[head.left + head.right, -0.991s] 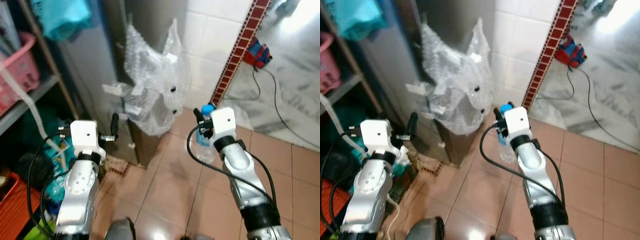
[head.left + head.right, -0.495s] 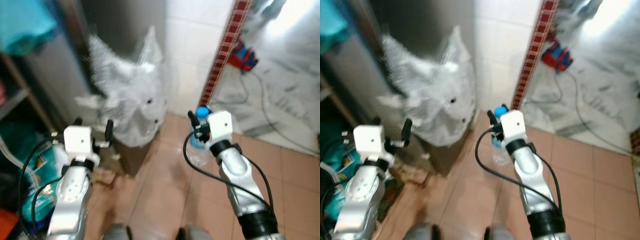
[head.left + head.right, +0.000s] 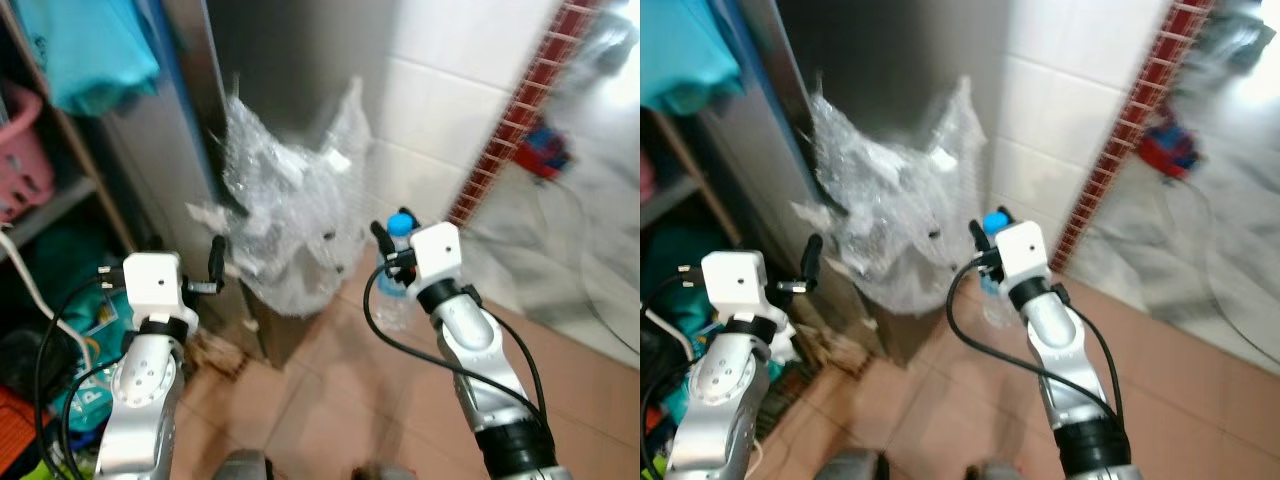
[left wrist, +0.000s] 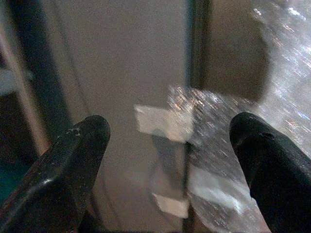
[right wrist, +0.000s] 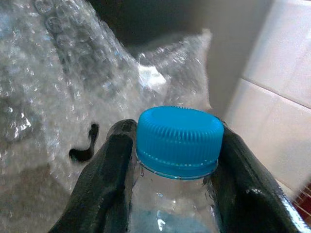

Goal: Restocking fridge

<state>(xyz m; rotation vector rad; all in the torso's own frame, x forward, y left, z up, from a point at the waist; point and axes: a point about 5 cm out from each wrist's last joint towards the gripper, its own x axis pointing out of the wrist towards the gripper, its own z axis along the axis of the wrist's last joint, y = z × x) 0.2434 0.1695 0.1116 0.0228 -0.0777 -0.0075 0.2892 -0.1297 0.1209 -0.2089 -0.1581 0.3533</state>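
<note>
Right wrist view: right claw [image 5: 175,194] clamps bottle [image 5: 178,160] neck, btwn fingers; left claw [image 4: 167,160] spread, empty.

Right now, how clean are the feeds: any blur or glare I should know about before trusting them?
Left eye view: right side smeared, the floor glaring bright, the bubble wrap fairly legible. Right eye view: much the same. Left wrist view: soft and dim, the open left gripper facing the grey fridge. Right wrist view: sharpest, the blue cap of the water bottle crisp between the fingers.

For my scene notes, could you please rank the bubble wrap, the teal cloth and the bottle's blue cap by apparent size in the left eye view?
Largest to smallest:
1. bubble wrap
2. teal cloth, partly cut off by the frame, so unsure
3. blue cap, on the bottle in the right claw
</note>
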